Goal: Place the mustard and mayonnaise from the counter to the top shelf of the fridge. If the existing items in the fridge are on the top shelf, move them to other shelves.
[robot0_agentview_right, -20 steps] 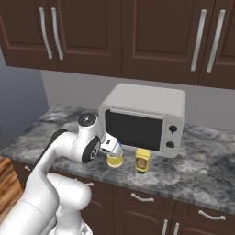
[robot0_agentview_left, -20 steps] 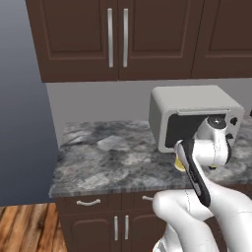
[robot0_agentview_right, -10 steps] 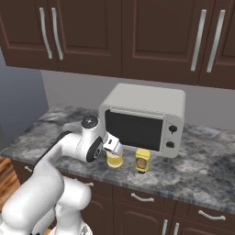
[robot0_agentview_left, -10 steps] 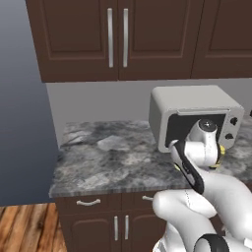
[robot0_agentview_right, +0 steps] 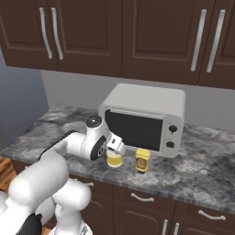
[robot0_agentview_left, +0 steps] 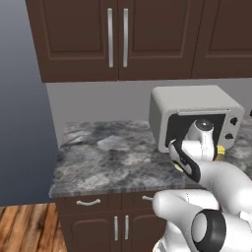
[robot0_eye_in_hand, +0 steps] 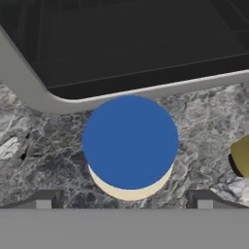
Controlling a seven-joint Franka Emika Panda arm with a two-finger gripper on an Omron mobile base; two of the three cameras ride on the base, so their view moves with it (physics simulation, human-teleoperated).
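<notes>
Currently on the grey marble bench (robot0_agentview_right: 206,172): pale mayonnaise jar with round blue lid (robot0_eye_in_hand: 130,141), directly before the white microwave oven (robot0_agentview_right: 151,110); yellow mustard bottle (robot0_agentview_right: 142,160) just beside it, cut off at the hand view's edge. No label legible. Gripper (robot0_eye_in_hand: 124,199) released, fingertips (robot0_eye_in_hand: 44,200) spread wide above the jar, not touching. Dark wooden cabinets (robot0_agentview_left: 118,34) overhead.

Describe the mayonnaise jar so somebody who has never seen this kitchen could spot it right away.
Find the white microwave on the grey marble counter. Two small containers stand on the counter just in front of its dark door. The mayonnaise jar is the pale cream one with the round blue lid, right under the end effector; its neighbour, the mustard bottle, is darker yellow and narrower.
</notes>
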